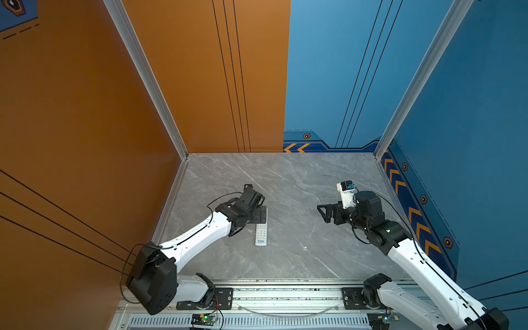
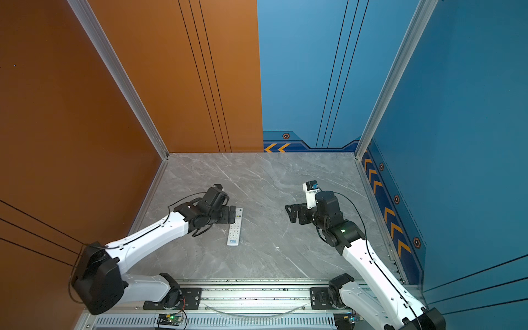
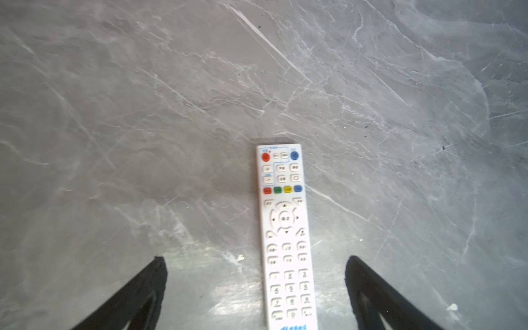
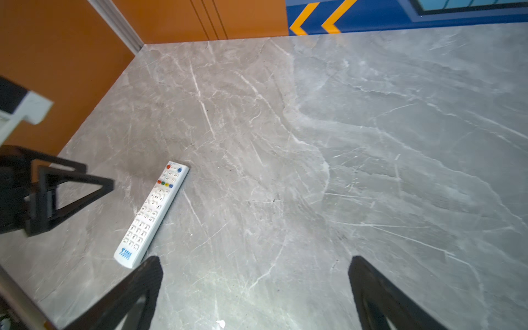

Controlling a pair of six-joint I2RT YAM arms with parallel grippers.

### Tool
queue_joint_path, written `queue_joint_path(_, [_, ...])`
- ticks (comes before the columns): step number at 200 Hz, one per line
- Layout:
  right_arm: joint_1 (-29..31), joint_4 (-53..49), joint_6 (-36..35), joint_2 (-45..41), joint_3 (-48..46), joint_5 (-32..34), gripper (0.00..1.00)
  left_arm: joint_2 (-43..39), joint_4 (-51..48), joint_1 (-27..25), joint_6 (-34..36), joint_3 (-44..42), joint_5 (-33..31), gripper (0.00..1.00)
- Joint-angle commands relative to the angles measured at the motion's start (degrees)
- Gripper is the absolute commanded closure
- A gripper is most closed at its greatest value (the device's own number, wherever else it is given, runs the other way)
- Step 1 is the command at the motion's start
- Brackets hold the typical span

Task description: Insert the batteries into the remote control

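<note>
One remote control (image 1: pixel 261 231) lies flat on the grey marbled table (image 1: pixel 300 177), buttons up, and it serves as the marker for everything else. Its end with the red and blue round buttons points toward the far wall; its end with the blue logo points toward the rail at the front.

Just above the far half of the remote hangs the left gripper (image 1: pixel 263 215). In both top views its black fingers cover part of that far end along the remote's left edge (image 2: pixel 235 225). The left wrist view shows its two fingertips (image 3: pixel 160 271) spread wide, one on each side of the remote (image 3: pixel 285 237), with bare table between each tip and the white casing. The remote sits closer to one tip than the other, and neither tip touches it; nothing is gripped.

Well off to the right of the remote, across an open stretch of table, the right gripper (image 1: pixel 322 213) points back toward it. Its jaws are also wide apart and hold nothing. From the right wrist camera its fingertips (image 4: pixel 148 274) frame only tabletop, and the remote (image 4: pixel 153 213) lies beyond one of them, with the left gripper (image 4: pixel 94 183) poised at its side.

No batteries can be seen in any view.
</note>
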Motion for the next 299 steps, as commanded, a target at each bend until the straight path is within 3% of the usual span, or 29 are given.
queue_joint_path(1, [-1.13, 0.00, -0.20, -2.35, -2.06, 9.23, 0.00, -7.94, 0.72, 3.52, 4.26, -5.10, -6.88, 0.02])
queue_joint_path(39, [-6.02, 6.96, 1.90, -10.81, -8.01, 19.03, 0.00, -20.54, -0.90, 13.69, 2.39, -13.01, -12.09, 0.02])
queue_joint_path(63, [-10.39, 10.33, 3.61, -13.41, -11.48, 23.15, 0.00, -25.06, 1.84, 15.89, 2.85, -16.21, -13.37, 0.02])
queue_joint_path(92, [-16.60, 15.31, 6.56, -12.09, -15.51, 24.24, 0.00, -23.85, 2.48, 19.07, 4.02, -16.33, -14.09, 0.02])
queue_joint_path(115, [-19.71, 20.61, 5.30, -8.31, -18.13, 24.57, 0.00, -21.97, 5.45, 21.48, 9.25, -16.79, -10.95, 0.02])
queue_joint_path(137, [-20.47, 30.05, 1.21, -6.50, -22.21, 20.18, 0.00, -20.89, 10.77, 22.93, 13.01, -18.34, -9.56, 0.02])
queue_joint_path(162, [-20.15, 48.30, -2.56, -5.46, -30.44, 22.63, 0.00, -18.90, 21.70, 23.53, 16.30, -21.88, -10.40, 0.02])
queue_joint_path(196, [-18.77, 58.16, -6.17, 2.04, -31.15, 26.54, 0.00, -8.60, 30.50, 28.07, 18.88, -21.41, -12.45, 0.02])
queue_joint_path(240, [-16.68, 74.74, -10.05, 19.21, -30.58, 27.49, 0.00, 4.14, 47.87, 30.50, 18.35, -22.85, -15.45, 0.02])
queue_joint_path(260, [-15.89, 75.54, -10.93, 24.24, -29.26, 27.88, 0.00, 5.98, 55.78, 30.51, 20.17, -23.99, -16.78, 0.02])
queue_joint_path(281, [-15.39, 84.75, -11.65, 31.01, -30.49, 28.74, 0.00, 7.12, 64.45, 30.83, 21.71, -26.27, -16.77, 0.02])
queue_joint_path(299, [-14.93, 86.24, -11.87, 34.22, -29.77, 29.60, 0.00, 8.81, 72.39, 31.29, 22.25, -28.71, -15.32, 0.02])
